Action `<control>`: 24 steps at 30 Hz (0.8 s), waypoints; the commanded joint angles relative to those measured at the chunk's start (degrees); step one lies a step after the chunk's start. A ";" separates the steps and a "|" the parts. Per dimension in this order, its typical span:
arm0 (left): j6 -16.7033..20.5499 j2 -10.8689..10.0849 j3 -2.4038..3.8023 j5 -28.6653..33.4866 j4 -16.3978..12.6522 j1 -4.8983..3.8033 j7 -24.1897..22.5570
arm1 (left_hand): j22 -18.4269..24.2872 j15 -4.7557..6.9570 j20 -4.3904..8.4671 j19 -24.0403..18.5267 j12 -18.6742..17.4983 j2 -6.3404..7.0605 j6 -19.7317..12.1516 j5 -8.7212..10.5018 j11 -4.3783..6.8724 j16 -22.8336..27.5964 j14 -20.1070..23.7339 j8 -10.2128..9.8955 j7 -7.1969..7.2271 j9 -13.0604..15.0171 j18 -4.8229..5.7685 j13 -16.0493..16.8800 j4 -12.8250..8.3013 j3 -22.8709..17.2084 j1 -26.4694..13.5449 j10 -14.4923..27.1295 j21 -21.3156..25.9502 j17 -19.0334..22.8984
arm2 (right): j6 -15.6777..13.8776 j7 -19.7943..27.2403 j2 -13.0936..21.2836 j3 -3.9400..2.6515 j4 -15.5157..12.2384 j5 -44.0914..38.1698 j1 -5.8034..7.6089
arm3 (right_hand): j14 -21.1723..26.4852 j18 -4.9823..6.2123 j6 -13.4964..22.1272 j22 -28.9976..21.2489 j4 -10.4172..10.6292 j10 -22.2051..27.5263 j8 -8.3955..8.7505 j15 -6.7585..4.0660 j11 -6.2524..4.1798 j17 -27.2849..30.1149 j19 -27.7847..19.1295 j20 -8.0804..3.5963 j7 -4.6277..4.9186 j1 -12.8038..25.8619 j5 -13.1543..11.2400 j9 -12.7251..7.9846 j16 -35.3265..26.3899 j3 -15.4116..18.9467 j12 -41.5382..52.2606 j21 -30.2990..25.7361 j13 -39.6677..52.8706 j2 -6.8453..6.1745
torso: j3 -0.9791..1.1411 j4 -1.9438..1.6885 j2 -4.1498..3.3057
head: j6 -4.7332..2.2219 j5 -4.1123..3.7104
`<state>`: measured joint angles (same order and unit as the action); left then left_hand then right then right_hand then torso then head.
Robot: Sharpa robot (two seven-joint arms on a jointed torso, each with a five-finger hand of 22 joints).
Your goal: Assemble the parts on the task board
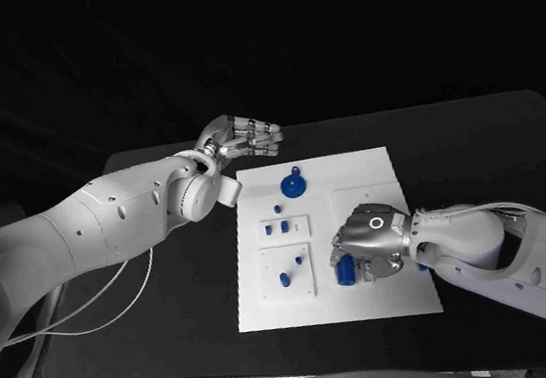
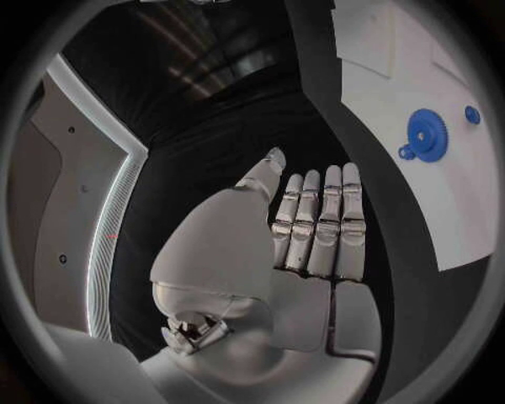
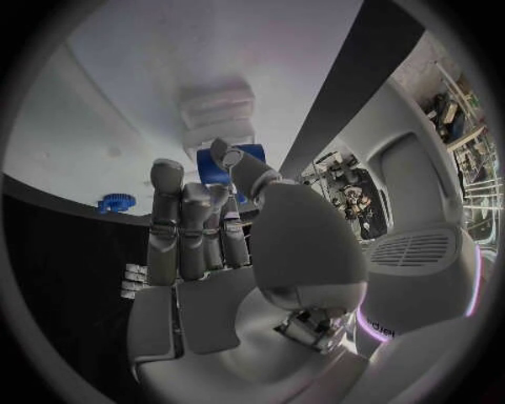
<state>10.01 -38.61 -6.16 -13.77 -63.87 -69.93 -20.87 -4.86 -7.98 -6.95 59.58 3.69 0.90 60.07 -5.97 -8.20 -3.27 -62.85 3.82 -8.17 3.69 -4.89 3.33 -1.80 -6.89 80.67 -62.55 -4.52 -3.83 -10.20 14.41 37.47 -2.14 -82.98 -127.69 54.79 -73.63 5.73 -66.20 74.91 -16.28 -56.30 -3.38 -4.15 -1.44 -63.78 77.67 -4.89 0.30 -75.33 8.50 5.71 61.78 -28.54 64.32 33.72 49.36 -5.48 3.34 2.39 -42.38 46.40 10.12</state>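
Step in hand, by judgement: seating or picking a blue part [image 1: 346, 268] near the task board [image 1: 356, 169]'s near right corner. Right hand [image 1: 369, 244] down over that part, fingers [image 3: 181, 220] curled toward it (touching or gripping: cannot tell, contact hidden by the hand). Left hand [image 1: 238, 137] off the board's far left corner, above the black table [image 1: 494, 140], fingers [image 2: 321, 219] straight and side by side, holding nothing. Blue gear [image 1: 292, 185] flat on the board's far half; small blue pegs [image 1: 280, 227] in white blocks along the left side. Next move likely needs fine alignment with its slot, light pressure. Dark room, cables [image 1: 106, 298] at the left.
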 commanded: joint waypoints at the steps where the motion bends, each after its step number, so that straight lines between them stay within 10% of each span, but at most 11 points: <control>1: -0.81 0.04 0.04 -0.03 -0.17 -0.07 -0.34 | 0.07 -0.07 -0.23 0.25 -0.12 -0.60 -0.55 0.23 0.13 -0.24 0.38 -0.15 0.04 -0.02 0.28 0.00 0.45 0.02 0.04 0.41 -0.06 -0.02 | 1.10 -0.63 -0.20 0.06 0.21 -2.22 -0.16 | 0.39 0.94 -1.11 2.25 0.06 0.50 -0.17 0.08 -0.03 0.11 -0.39 0.13 2.00 0.21 0.38 -0.19 -0.33 0.09 0.11 -0.36 -0.08 0.16 | 0.03 0.05 0.01 | 0.05 0.05; 24: -1.06 0.11 0.04 -0.08 -0.20 -0.07 -0.20 | 0.18 -0.10 -0.26 0.23 -0.12 -0.76 -0.55 0.19 0.12 -0.24 0.46 -0.14 0.04 -0.02 0.28 0.00 0.79 0.09 0.13 0.46 -0.04 -0.02 | -0.08 -2.81 -0.45 0.10 0.46 -4.78 -0.30 | 0.76 0.52 6.52 2.11 0.08 0.56 -0.18 -0.43 -0.95 0.51 -0.15 -0.33 -0.77 -0.19 0.40 -1.74 -0.67 -0.29 -0.83 -1.58 -0.56 -0.94 | 0.00 0.08 0.03 | 0.26 0.30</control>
<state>9.86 -38.58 -6.15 -13.79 -63.91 -69.93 -20.80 -4.75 -7.98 -6.95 59.58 3.69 0.60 59.92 -5.97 -8.20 -3.27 -62.85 3.82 -8.02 3.69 -4.88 3.33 -1.38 -6.80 80.97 -62.55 -4.52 -3.83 -10.34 12.19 37.03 -2.04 -82.60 -131.18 54.52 -73.12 5.73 -59.95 74.90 -16.27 -55.91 -3.67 -4.48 -2.28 -63.29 77.67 -4.90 -0.59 -75.43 9.11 4.04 61.30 -28.55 63.66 32.30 48.81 -6.05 3.40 2.43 -42.36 46.65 10.37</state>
